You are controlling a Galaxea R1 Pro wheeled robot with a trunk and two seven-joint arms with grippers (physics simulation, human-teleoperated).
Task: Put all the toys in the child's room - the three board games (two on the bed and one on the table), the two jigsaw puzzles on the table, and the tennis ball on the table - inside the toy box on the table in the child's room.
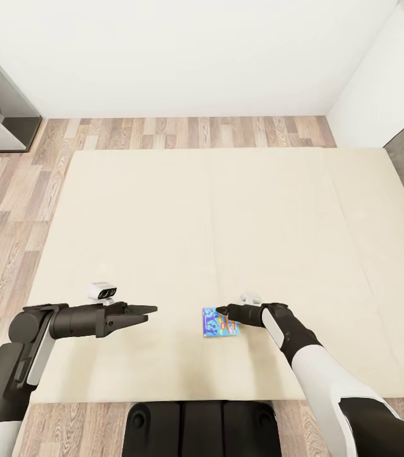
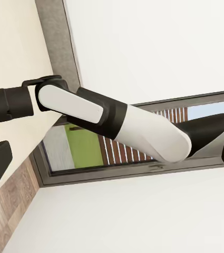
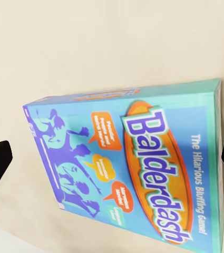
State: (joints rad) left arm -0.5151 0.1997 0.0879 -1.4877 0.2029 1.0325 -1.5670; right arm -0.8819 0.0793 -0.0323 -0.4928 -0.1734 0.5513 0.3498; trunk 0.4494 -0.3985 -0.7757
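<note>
Board game (image 3: 127,168) count first: just 1 in sight, a blue Balderdash box lying flat on the bed (image 1: 227,209). Your right gripper (image 1: 222,310) is basically on top of it, jaws spread wide w/ the box sitting between the fingertips, not clamped yet. Long axis looks to run across the gap, so I'd guess you need the short side. Left gripper (image 1: 151,311) hangs off to the side, well apart from the box; can't tell if it's open. Right arm's the nearer one, obv.
</note>
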